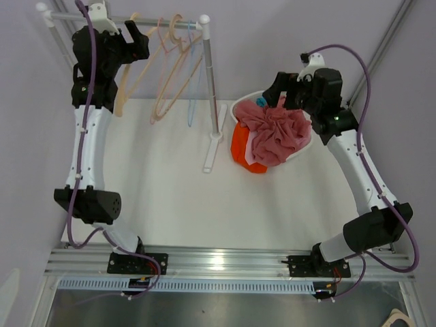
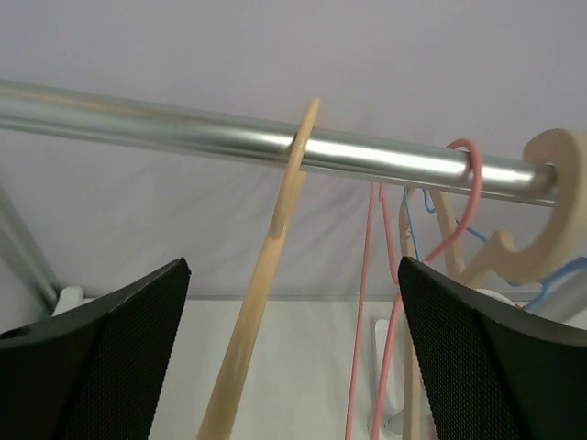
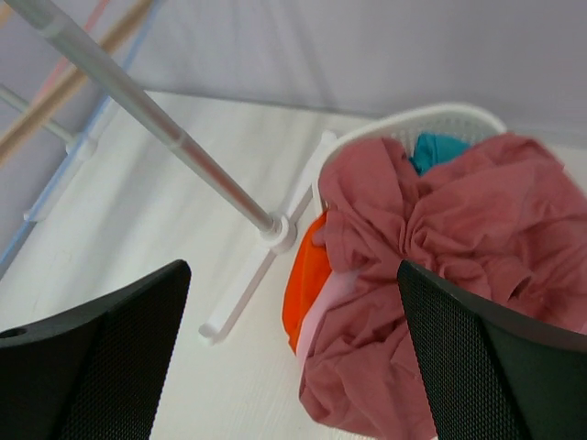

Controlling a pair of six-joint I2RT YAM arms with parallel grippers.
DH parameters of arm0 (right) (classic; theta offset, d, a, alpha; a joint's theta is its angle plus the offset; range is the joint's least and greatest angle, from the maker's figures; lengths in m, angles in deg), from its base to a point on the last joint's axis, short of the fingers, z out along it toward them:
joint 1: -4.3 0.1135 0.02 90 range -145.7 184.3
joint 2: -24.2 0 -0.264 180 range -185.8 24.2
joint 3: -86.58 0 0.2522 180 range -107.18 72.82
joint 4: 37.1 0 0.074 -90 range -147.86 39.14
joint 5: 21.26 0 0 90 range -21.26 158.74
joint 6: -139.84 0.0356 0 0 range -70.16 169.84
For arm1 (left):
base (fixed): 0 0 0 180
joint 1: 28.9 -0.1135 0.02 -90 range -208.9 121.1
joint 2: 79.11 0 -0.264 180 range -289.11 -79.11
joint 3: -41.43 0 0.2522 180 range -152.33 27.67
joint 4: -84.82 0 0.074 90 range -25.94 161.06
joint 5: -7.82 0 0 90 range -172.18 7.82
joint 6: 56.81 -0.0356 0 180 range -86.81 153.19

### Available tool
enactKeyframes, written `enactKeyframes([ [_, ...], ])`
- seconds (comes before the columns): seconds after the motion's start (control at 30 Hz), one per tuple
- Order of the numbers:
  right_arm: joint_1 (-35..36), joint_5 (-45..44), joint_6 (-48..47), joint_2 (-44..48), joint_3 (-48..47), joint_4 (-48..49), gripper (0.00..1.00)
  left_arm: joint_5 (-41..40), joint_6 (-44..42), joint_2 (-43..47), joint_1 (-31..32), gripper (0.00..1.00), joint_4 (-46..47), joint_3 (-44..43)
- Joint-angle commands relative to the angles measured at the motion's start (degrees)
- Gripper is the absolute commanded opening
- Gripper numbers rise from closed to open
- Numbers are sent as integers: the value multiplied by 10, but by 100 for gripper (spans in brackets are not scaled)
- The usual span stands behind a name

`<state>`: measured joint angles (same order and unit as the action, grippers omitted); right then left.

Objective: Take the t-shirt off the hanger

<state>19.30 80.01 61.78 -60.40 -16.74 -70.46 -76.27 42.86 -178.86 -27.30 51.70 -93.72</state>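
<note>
A dusty-pink t-shirt (image 1: 276, 133) lies crumpled on top of the white basket (image 1: 240, 103) at the right, off any hanger. My right gripper (image 1: 283, 92) hovers just above it, open and holding nothing; in the right wrist view the t-shirt (image 3: 440, 275) fills the space under the right finger. A bare wooden hanger (image 1: 126, 88) hangs from the rail (image 1: 157, 22) at the back left. My left gripper (image 1: 139, 41) is up at the rail, open. In the left wrist view the hanger (image 2: 266, 275) stands between the spread fingers, touching neither.
More bare hangers share the rail: pink ones (image 1: 170, 75), a blue one (image 1: 193, 88) and a second wooden one (image 2: 550, 211). The rack's post (image 1: 211, 88) and white foot (image 1: 212, 146) stand mid-table. An orange garment (image 1: 240, 146) and teal cloth (image 1: 261, 102) are in the basket.
</note>
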Motion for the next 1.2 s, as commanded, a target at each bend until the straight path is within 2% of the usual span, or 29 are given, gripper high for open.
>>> enactKeyframes([
  [0.0, -8, 2, -32, 2, -128, -30, 100, -64, -17, 103, 4, 99, -22, -3],
  [0.1, -9, 4, -16, 27, -150, -39, 99, -105, -16, 165, 7, 99, -83, 9],
  [0.2, -7, 24, 12, 76, -100, -21, 99, -119, -16, 263, 25, 99, -109, 70],
  [0.23, -4, 27, 18, 91, -80, -6, 99, -133, -11, 297, 33, 100, -96, 163],
  [0.27, 0, 29, 26, 105, -61, 0, 99, -137, -4, 371, 46, 100, -83, 197],
  [0.33, 4, 24, 41, 149, -1, 9, 100, -133, 21, 448, 57, 100, -41, 345],
  [0.4, 14, 17, 51, 183, 46, 23, 99, -117, 36, 556, 74, 98, -14, 443],
  [0.43, 19, 16, 52, 224, 101, 29, 99, -111, 39, 586, 88, 97, -10, 491],
  [0.53, 44, -5, 55, 311, 215, 63, 99, -100, 52, 680, 105, 98, -27, 560],
  [0.6, 56, -28, 62, 347, 256, 62, 99, -93, 59, 736, 106, 99, -49, 613],
  [0.7, 67, -50, 69, 401, 321, 44, 99, -86, 75, 775, 106, 100, -84, 655],
  [0.87, 85, -70, 67, 448, 408, 27, 100, -20, 85, 817, 106, 99, -99, 720],
  [1.0, 85, -84, 58, 456, 417, 22, 100, -24, 90, 838, 106, 100, -80, 766],
  [1.17, 86, -99, 47, 442, 404, 1, 99, -28, 80, 834, 106, 99, -78, 757],
])
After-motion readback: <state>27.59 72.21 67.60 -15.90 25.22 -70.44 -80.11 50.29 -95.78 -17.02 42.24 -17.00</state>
